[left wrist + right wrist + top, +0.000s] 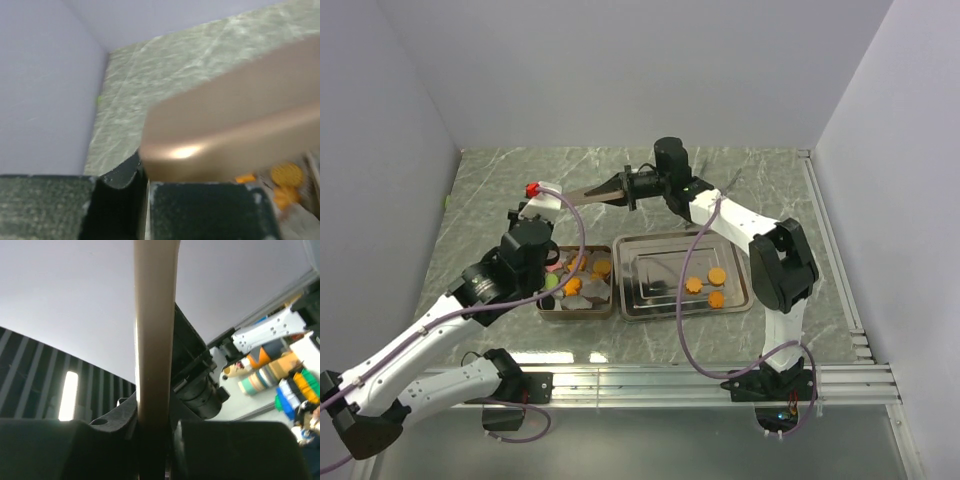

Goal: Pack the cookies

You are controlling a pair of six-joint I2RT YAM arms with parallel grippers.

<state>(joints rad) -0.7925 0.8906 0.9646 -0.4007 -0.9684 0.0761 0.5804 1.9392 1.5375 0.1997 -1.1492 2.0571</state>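
Note:
A flat bronze tin lid hangs in the air behind the tins, held at both ends. My left gripper is shut on its left rim; the lid takes up the right part of the left wrist view. My right gripper is shut on its right end; the right wrist view shows the lid edge-on. Below, a small tin box holds orange cookies, a green one and white paper cups. Three orange cookies lie on the metal tray. Orange cookies also show under the lid in the left wrist view.
The tin box and tray sit side by side on the grey marbled table. White walls close in the back and both sides. A metal rail runs along the near edge by the arm bases.

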